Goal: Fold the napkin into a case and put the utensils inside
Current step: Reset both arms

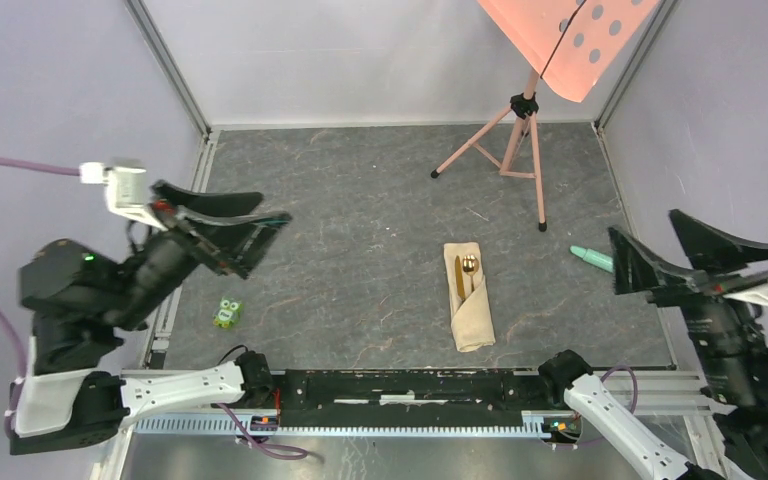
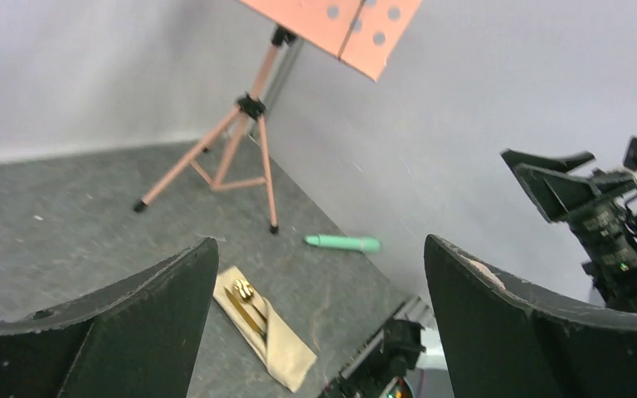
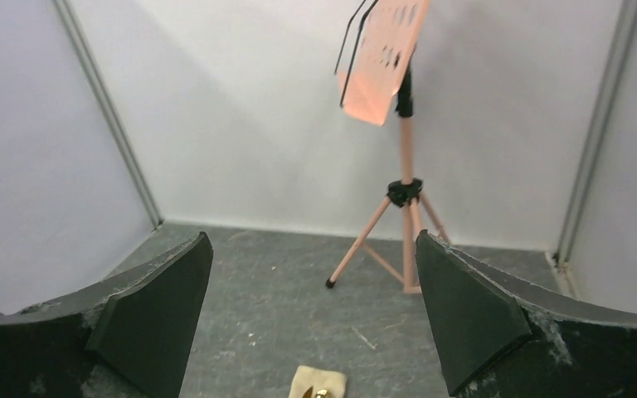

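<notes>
Found left gripper and right gripper wide, empty, still moving at opposite sides; judged task done, with 2 utensils tucked in case mid-worktop.

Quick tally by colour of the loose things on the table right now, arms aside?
Beige: 1, the folded napkin case
Gold: 2, the utensils tucked into it
Green: 2, the frog toy and the mint-green cylinder
Pink: 1, the music stand
Total: 6
</notes>
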